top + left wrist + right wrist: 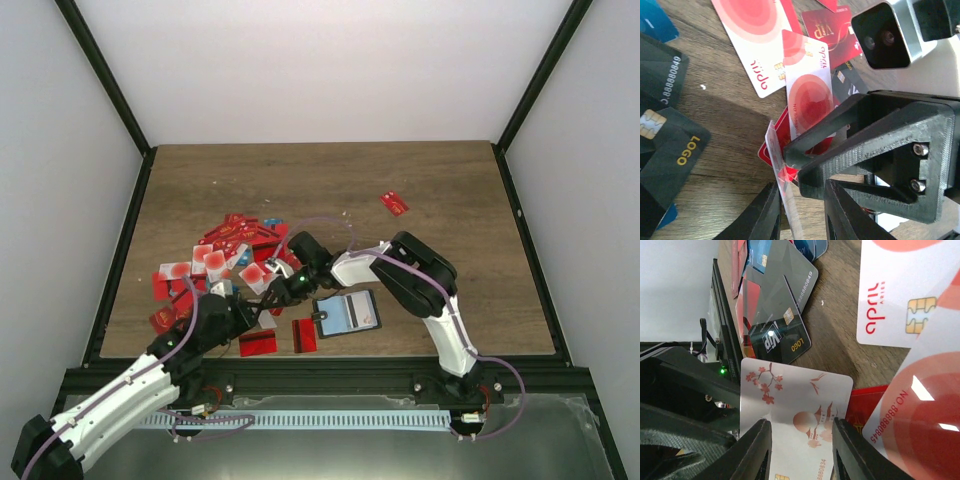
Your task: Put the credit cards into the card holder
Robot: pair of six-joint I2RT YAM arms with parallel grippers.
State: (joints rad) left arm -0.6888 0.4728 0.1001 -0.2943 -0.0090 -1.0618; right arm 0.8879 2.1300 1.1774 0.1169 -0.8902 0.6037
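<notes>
Many credit cards (pixel 225 260), mostly red, lie heaped left of centre. The black card holder (pixel 330 305) lies open near the front, with a whitish card on it. Both grippers meet just left of it. My left gripper (pixel 263 301) (pixel 802 187) has a white card (pixel 782 165) wedged edge-on and askew between its fingers, raised off the wood. In the right wrist view this card (pixel 795 395) shows red blossoms and a chip. My right gripper (pixel 286 288) (pixel 801 425) faces the card's flat side, jaws apart, its fingertip (pixel 791 157) touching the card.
White-and-red cards (pixel 760 45) and a black LOGO card (pixel 675 145) lie under the grippers. One red card (pixel 394 203) lies alone at the back right. Two more red cards (pixel 258 343) sit by the front edge. Black rails frame the table.
</notes>
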